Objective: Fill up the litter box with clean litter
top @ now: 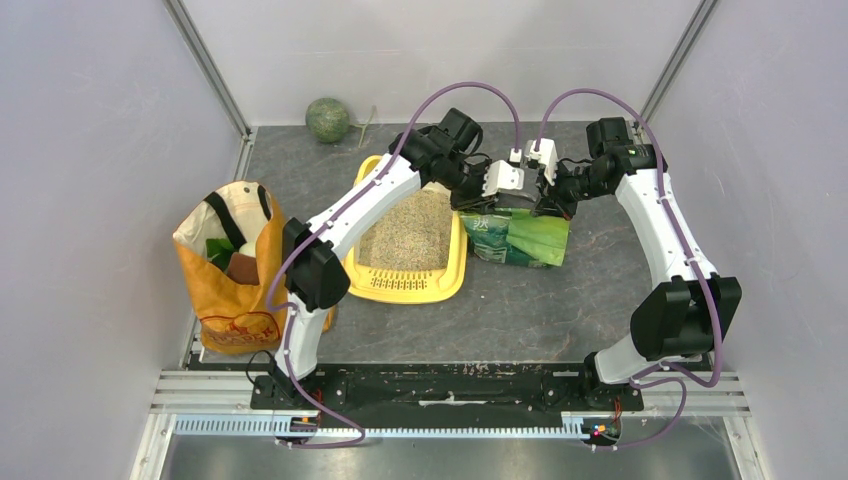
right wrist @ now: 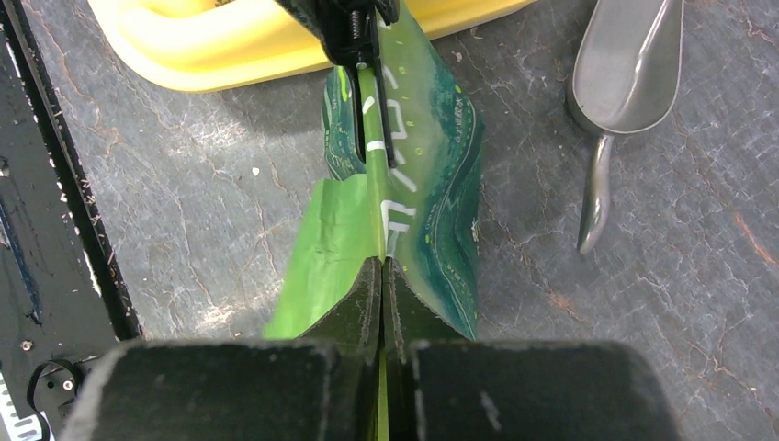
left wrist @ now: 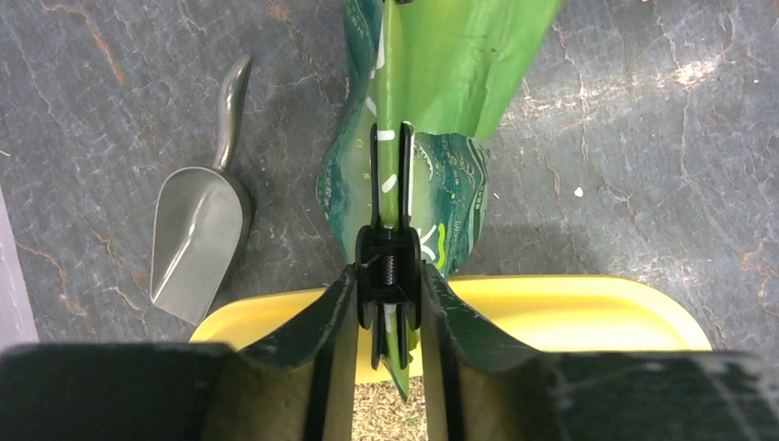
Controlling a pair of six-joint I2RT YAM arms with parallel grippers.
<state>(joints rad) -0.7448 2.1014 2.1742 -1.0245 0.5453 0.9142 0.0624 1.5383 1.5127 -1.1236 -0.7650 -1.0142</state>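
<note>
The yellow litter box (top: 455, 275) lies mid-table with beige clean litter (top: 405, 235) spread in it; its rim shows in the left wrist view (left wrist: 570, 312) and the right wrist view (right wrist: 211, 46). A glossy green bag (top: 520, 238) stands on edge just right of the box. My left gripper (left wrist: 389, 276) is slightly open around a black spring clip (left wrist: 389, 197) that is clamped on the bag's top edge (left wrist: 441, 55); litter (left wrist: 386, 418) shows below it. My right gripper (right wrist: 381, 266) is shut on the same bag edge (right wrist: 432, 184), facing the clip (right wrist: 354, 28).
A grey metal scoop (left wrist: 197, 234) lies on the table beyond the bag, also in the right wrist view (right wrist: 625, 64). An orange shopping bag (top: 235, 265) stands at the left. A green ball (top: 327, 119) sits at the back wall. Side walls enclose the table.
</note>
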